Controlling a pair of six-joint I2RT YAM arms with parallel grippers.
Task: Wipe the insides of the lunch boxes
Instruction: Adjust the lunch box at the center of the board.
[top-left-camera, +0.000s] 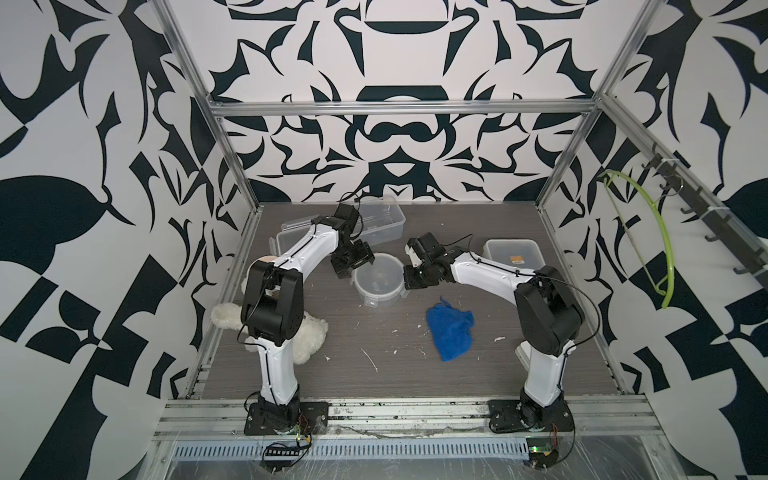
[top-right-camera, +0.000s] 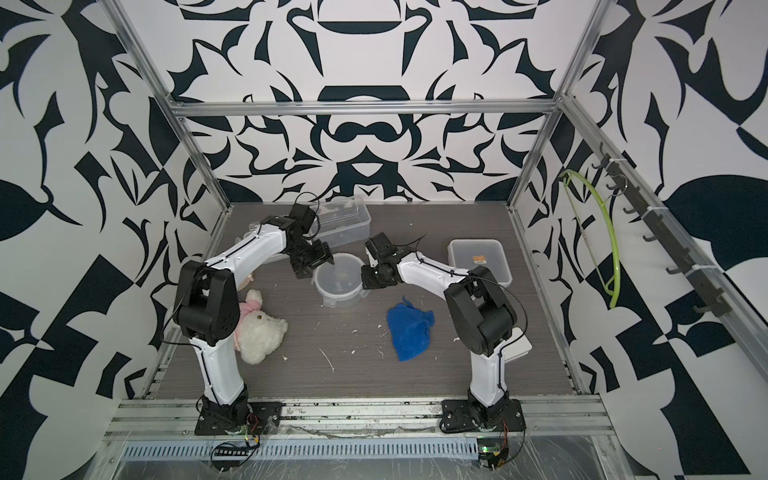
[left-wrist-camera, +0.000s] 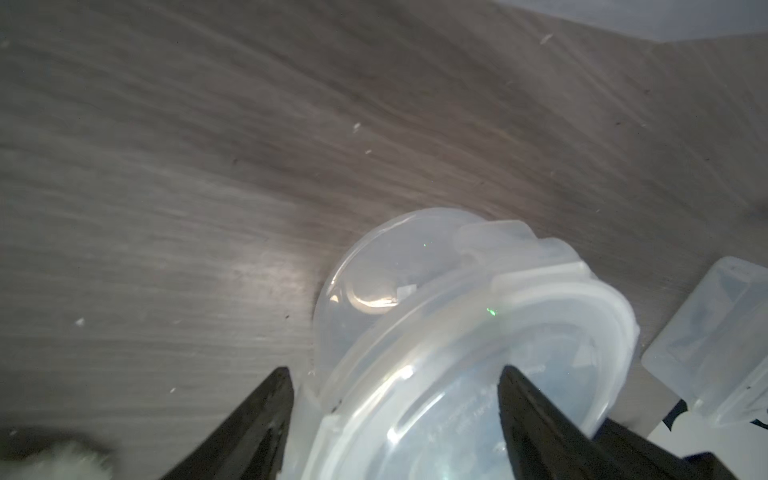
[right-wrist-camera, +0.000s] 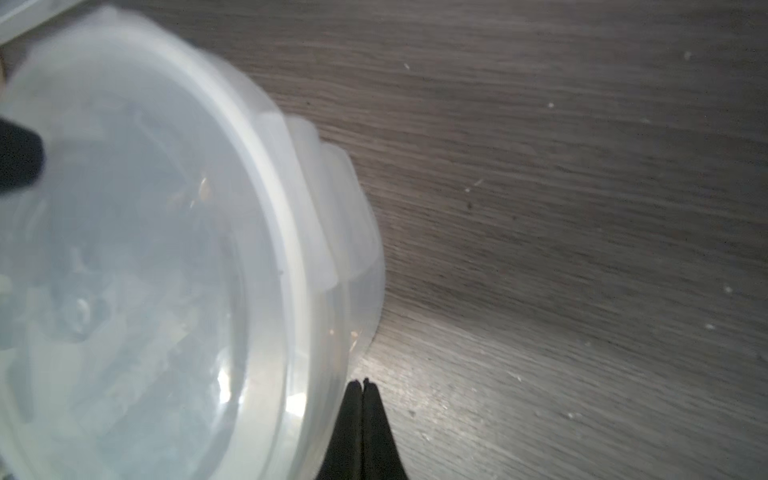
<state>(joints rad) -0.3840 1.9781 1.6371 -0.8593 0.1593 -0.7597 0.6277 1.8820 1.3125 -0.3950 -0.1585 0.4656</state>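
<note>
Rectangular lunch box (top-left-camera: 384, 222) sits back left on the bench (top-left-camera: 374, 374). Left fingers (left-wrist-camera: 257, 424) are spread wide, one outside the round lunch box (top-left-camera: 378, 282), one over its lid; can't tell if they touch. Right fingers (right-wrist-camera: 353, 428) are pinched together, empty, just beside its wall. Blue cloth (top-left-camera: 451, 328) lies nearer the front, with the square lunch box (top-left-camera: 513, 253) back right.

The grey wood-grain table (top-left-camera: 374, 382) carries a round box (top-left-camera: 378, 286) mid-surface. Behind it lies a long box (top-left-camera: 384, 224), and to its right a square box (top-left-camera: 513, 253) (orange sticker on top). A crumpled blue cloth (top-left-camera: 449, 330) lies front-right of it and a white plush toy (top-right-camera: 259, 332) front-left, with pale scraps (top-left-camera: 370, 359) scattered in front.
</note>
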